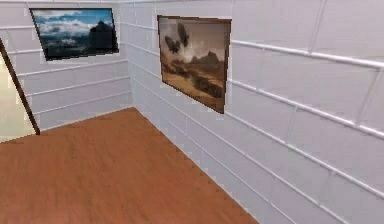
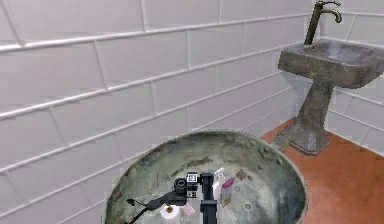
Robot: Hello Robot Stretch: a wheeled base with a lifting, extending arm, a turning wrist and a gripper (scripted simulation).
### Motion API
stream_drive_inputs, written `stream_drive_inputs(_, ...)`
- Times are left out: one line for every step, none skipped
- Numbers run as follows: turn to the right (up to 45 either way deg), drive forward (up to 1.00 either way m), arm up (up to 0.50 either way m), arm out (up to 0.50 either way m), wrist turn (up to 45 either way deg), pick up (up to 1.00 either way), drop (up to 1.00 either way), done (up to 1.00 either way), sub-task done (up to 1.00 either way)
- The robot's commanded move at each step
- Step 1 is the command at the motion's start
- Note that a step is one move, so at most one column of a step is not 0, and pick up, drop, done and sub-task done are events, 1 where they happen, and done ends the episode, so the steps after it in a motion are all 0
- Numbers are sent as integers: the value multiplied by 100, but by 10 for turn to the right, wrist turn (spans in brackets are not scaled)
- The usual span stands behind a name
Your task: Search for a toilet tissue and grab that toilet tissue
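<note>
Pincer (image 2: pixel 158 205) sits inside the round grey tub (image 2: pixel 270 165), evidently because a small white roll (image 2: pixel 172 211), probably the toilet tissue, lies on its bottom there; whether it holds anything cannot be told.

I count 2 wall pictures: blue picture (image 1: pixel 74 33), brown picture (image 1: pixel 194 60). 1 pedestal sink (image 2: pixel 325 62) with 1 tap (image 2: pixel 322 18). 1 round tub (image 2: pixel 150 165) holding 1 pale roll (image 2: pixel 171 211), 1 pink item (image 2: pixel 226 186) (smaller bits too blurry to count).
</note>
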Motion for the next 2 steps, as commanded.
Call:
stream_drive_inputs(0, 0, 0, 0, 450, 0, 0, 0, 0)
stream_drive_inputs(0, 0, 0, 0, 150, 0, 0, 0, 0)
